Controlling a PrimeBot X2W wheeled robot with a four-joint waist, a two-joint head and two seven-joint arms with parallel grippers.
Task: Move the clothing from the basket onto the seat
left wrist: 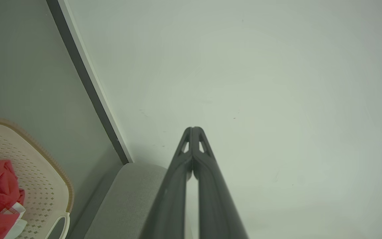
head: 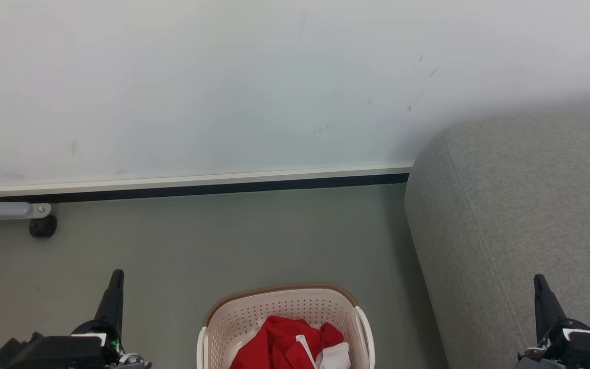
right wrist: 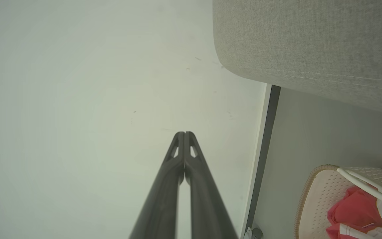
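Both jaws pressed shut, nothing held: left gripper (head: 116, 279), right gripper (head: 540, 282). Clothing (head: 285, 343) lies bunched in the basket (head: 254, 318) on the floor, between the two. Left gripper is nearer; right gripper is over by the seat (head: 520, 215). Heap shows no clear long axis. Basket's near half is cut off, so you can't count garments.

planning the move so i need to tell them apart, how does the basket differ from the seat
The basket is cream-white plastic with round holes and a brown rim; the seat is grey woven fabric with a stitched seam. The basket is much smaller than the seat. The basket holds red and white clothing; the seat's visible part is bare. Both have rounded corners.
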